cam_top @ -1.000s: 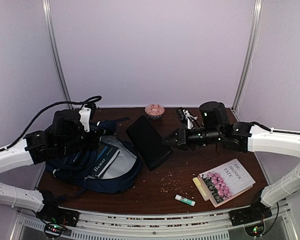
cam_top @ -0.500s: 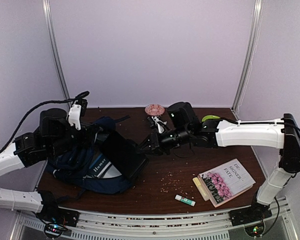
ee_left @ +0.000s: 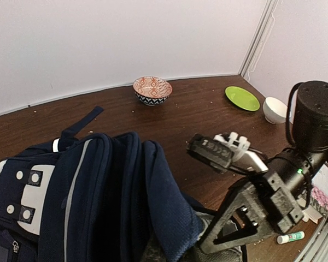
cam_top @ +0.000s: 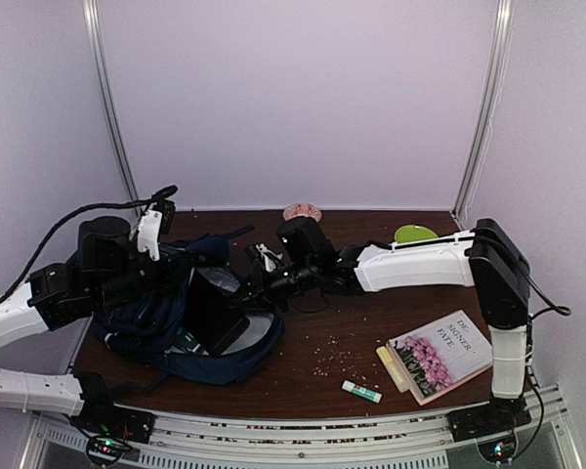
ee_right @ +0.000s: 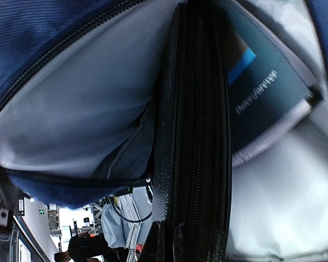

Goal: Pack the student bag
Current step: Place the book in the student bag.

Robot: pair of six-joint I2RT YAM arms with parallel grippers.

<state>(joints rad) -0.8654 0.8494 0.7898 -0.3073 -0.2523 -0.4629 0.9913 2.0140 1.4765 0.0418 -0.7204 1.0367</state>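
**Black case in the bag mouth**

Top view: you see the student bag (cam_top: 215, 363) lying open on the left side of the table. The left gripper (cam_top: 181, 259) sits at the bag's far rim, and you cannot tell from here whether its fingers are spread or closed. The right gripper (cam_top: 249, 289) reaches in from the bag's right side, pinched on a black zip case (cam_top: 213, 315) whose lower part stands inside the opening. Well to the right of the bag lie a flowered book (cam_top: 441, 357) and a glue stick (cam_top: 361, 392), with crumbs scattered between them and the bag. Behind the bag stands a patterned bowl (cam_top: 302, 211), and a green plate (cam_top: 415, 234) lies far off to its right.

Left wrist view: this adds 1 white cup (ee_left: 274, 109) just beside the plate. It also shows the bag's white buckle patches. The left arm's own fingertips show at the bottom edge.

Right wrist view: here too you see inside the bag. There is pale grey lining (ee_right: 82, 109), and a teal book (ee_right: 262, 87) lies against the case. The fingertips holding it show at the bottom edge.
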